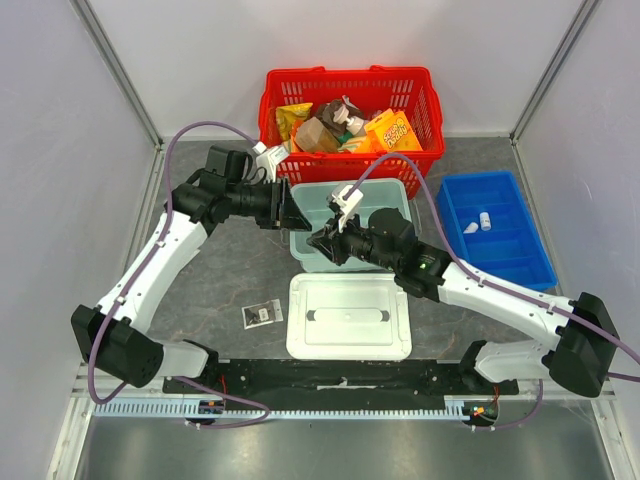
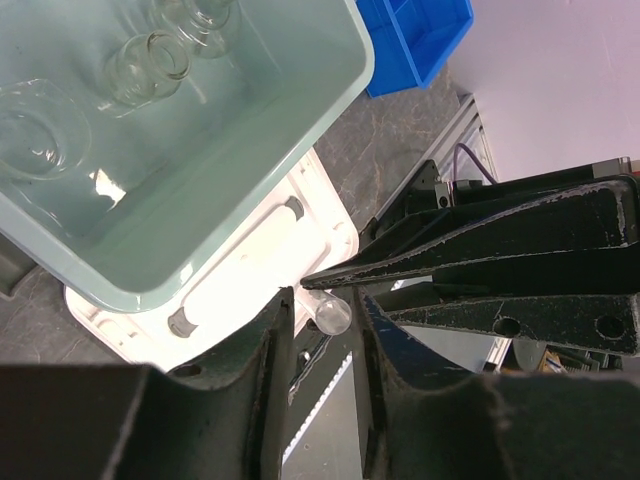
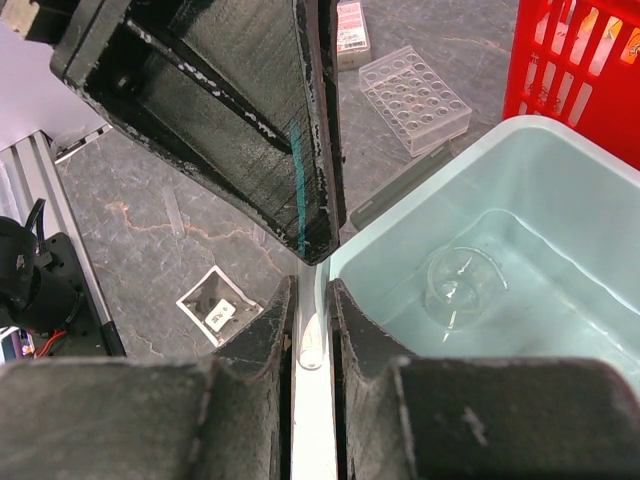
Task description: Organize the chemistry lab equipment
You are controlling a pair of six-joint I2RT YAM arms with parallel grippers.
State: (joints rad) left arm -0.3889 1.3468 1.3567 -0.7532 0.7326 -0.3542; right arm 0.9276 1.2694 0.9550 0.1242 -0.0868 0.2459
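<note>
While the two arms meet tip to tip over the near left corner of the pale green bin [image 1: 385, 186], a small clear tube [image 2: 332, 313] hangs in the air between them. Your right gripper [image 3: 310, 290] is clamped on it. Its wrist camera shows the tube filling the narrow slot between the two fingers, with its length running back along them toward the camera.

Your left gripper [image 2: 325, 298] comes in from the opposite side, and its fingers stand apart, one on each side of the same tube. A sliver of space seems to remain on at least one side, so it does not yet grip. From the left wrist camera you look onto the tube's open mouth. The body slants away toward the right gripper's tips, lying along the left fingers' gap rather than across it.

Both claws are at the tube, and only the right one carries it. The coming move looks like a handover, so the left fingers should pinch across the tube before the right lets go. Clear glass flasks [image 2: 150, 65] already lie inside the bin, just beyond.
</note>
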